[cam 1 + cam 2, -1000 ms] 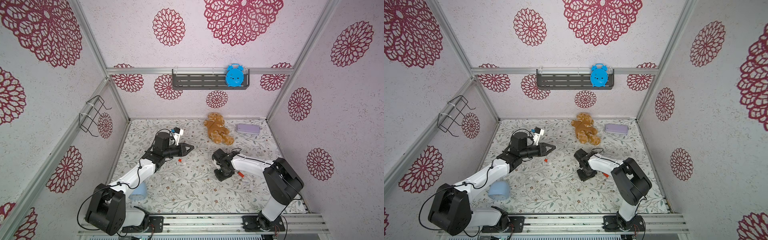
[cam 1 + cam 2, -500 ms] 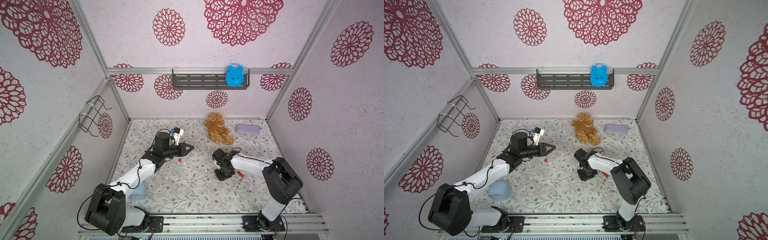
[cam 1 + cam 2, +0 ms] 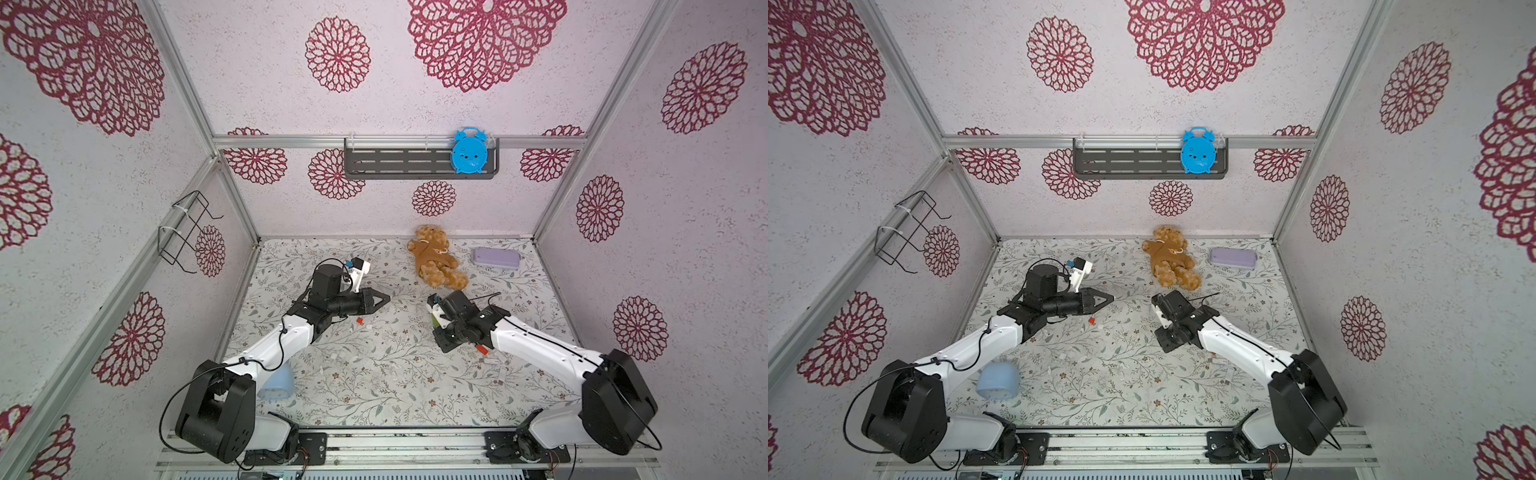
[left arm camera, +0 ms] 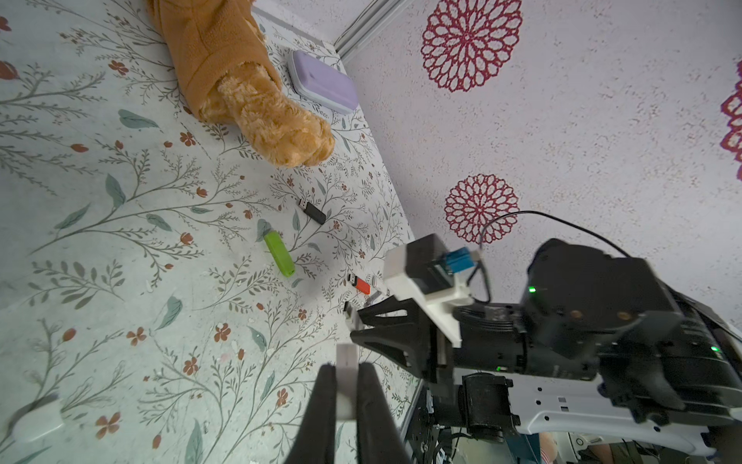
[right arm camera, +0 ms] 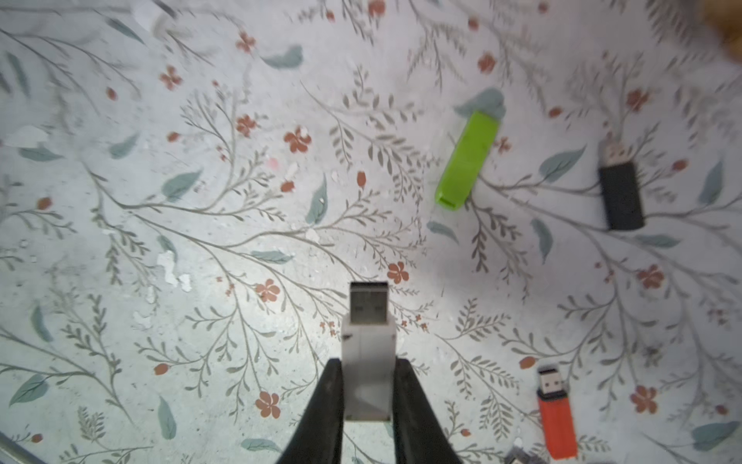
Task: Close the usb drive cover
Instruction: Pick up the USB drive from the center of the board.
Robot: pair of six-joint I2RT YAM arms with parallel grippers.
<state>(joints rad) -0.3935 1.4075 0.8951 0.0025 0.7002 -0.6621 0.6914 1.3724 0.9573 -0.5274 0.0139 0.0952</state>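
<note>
bench (image 3: 374,386): floral-patterned surface, walled on three sides.
wire rack (image 3: 187,232): mounted on the left wall.
blue cup (image 3: 998,380): near left of the bench, close beside the left arm.
left claw (image 3: 384,297): left of centre, pointing right; jaws closed tight on the cover.
cover (image 4: 346,357): small whitish cap clamped in the left claw, one end projecting past the tips; apart from the usb drive.
red piece (image 3: 359,320): small, on the bench just on the near side of the left claw.
shelf (image 3: 399,164): dark, slotted, fixed to the far wall.
teddy bear (image 3: 436,262): lying at the far side, right of centre.
right claw (image 5: 367,363): right of centre, on the near side of the teddy bear; jaws closed on the usb drive.
usb drive (image 5: 368,341): pale grey body gripped on both sides by the right claw; metal connector bare, projecting past the tips.
green drive (image 5: 467,160): on the bench just beside the right claw.
black drive (image 5: 620,193): on the bench near the green drive, connector bare.
red drive (image 5: 556,418): on the bench near the right claw, connector bare.
alarm clock (image 3: 469,151): blue, at the right end of the shelf.
purple case (image 3: 496,257): flat on the bench, far right corner.
</note>
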